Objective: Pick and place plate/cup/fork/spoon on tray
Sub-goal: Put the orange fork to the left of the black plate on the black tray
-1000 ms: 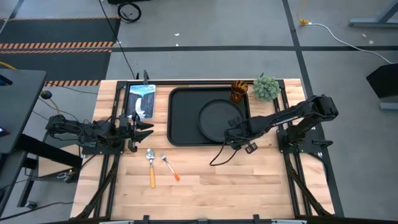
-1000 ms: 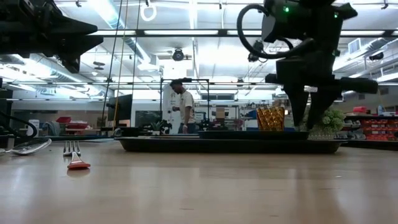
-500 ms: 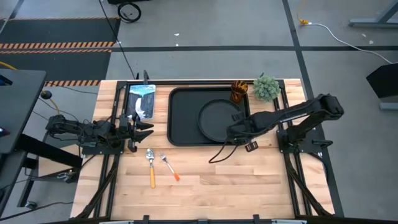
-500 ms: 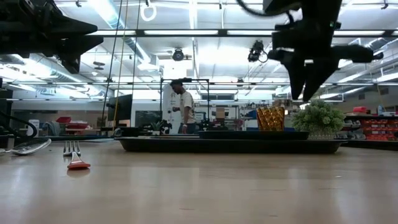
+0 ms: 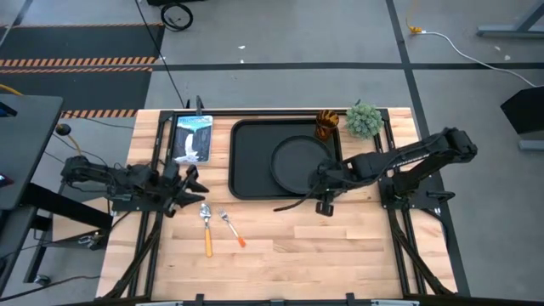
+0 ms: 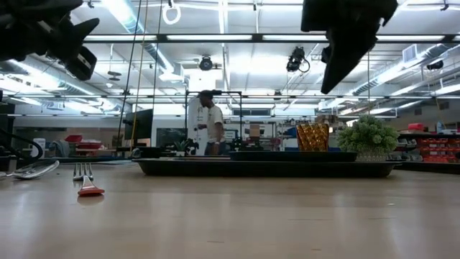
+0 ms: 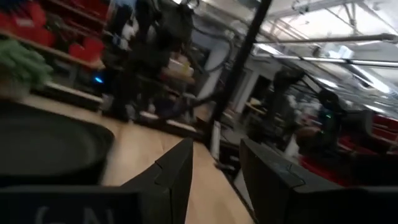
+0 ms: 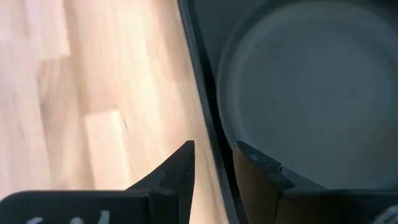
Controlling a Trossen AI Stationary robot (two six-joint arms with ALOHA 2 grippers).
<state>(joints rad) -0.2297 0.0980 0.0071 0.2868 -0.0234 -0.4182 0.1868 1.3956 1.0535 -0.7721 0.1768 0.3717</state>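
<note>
The black tray (image 5: 255, 161) lies at the table's far middle, and the round black plate (image 5: 299, 163) lies flat in its right half. The amber cup (image 5: 327, 125) stands upright at the tray's far right corner. The spoon (image 5: 206, 228) and the fork (image 5: 231, 227) lie on the wood near the tray's near left corner. My right gripper (image 5: 324, 194) is open and empty, high above the tray's near right rim (image 8: 208, 112), pointing down, with the plate (image 8: 298, 93) beside it. My left gripper (image 5: 190, 183) is open and empty, left of the tray, just far of the spoon.
A fuzzy green plant ball (image 5: 364, 120) stands at the far right, next to the cup. A blue-white card (image 5: 193, 138) lies left of the tray. Bare wood runs along the table's near half. A person (image 6: 210, 122) stands in the room behind.
My right gripper has risen from just above the tray's near right part to well above it, drawing a little toward the table's near edge. My left gripper has swung a little toward the near edge, closer to the spoon. The plate has stayed in the tray.
</note>
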